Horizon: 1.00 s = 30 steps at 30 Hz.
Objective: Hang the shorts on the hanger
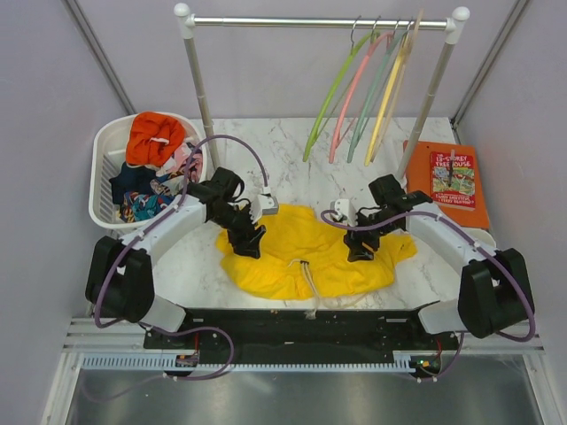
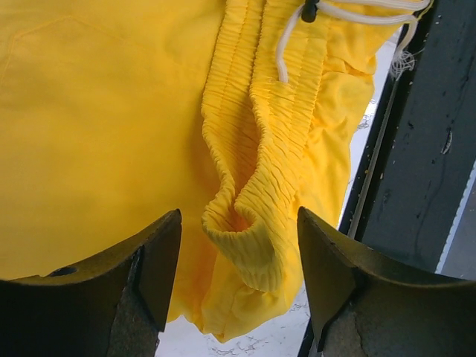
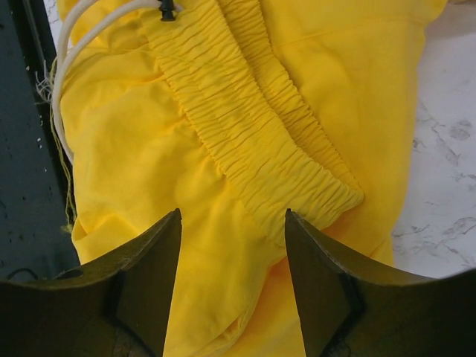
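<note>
The yellow shorts (image 1: 310, 252) lie crumpled on the marble table between both arms, waistband and white drawstring (image 1: 309, 282) toward the near edge. My left gripper (image 1: 247, 244) is open above their left end; in the left wrist view (image 2: 238, 245) a folded end of the ribbed waistband (image 2: 253, 245) lies between the fingers. My right gripper (image 1: 359, 252) is open over the right end; in the right wrist view (image 3: 233, 245) the waistband end (image 3: 327, 197) lies just ahead of the fingers. The light green hanger (image 1: 335, 93) hangs on the rail at the back.
A rail (image 1: 319, 21) on two posts holds the green hanger plus pink (image 1: 354, 97), mint-grey (image 1: 376, 93) and yellow (image 1: 390, 93) hangers. A white basket (image 1: 104, 181) of clothes stands back left. An orange board with a red book (image 1: 452, 180) lies back right. The black base rail (image 1: 292, 323) runs along the near edge.
</note>
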Each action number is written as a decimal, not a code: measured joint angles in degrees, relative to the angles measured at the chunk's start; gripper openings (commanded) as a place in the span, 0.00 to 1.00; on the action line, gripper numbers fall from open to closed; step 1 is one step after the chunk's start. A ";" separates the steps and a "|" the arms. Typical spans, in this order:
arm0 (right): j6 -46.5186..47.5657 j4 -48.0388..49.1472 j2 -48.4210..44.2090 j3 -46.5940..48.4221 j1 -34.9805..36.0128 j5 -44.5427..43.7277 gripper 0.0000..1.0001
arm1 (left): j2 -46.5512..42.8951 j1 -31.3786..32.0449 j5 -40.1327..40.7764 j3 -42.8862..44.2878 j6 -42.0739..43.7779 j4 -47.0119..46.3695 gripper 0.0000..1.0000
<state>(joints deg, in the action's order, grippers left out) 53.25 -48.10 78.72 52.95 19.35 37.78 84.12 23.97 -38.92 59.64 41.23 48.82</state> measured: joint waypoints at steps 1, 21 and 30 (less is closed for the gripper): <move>-1.44 0.87 0.76 0.00 0.00 -0.28 0.65 | 0.52 0.00 0.35 0.04 -0.42 -0.20 0.69; -13.86 5.64 10.40 1.77 -3.76 -1.38 0.43 | 6.32 0.00 2.64 0.90 -2.73 0.61 0.55; -10.19 3.28 6.34 -0.28 -3.85 0.76 0.00 | 4.31 -0.94 -1.18 1.68 -1.20 3.54 0.02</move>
<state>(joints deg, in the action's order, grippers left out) 43.07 -44.82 85.06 52.66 15.51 38.54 88.42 23.03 -40.10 61.32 40.03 52.36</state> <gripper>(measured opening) 0.026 0.088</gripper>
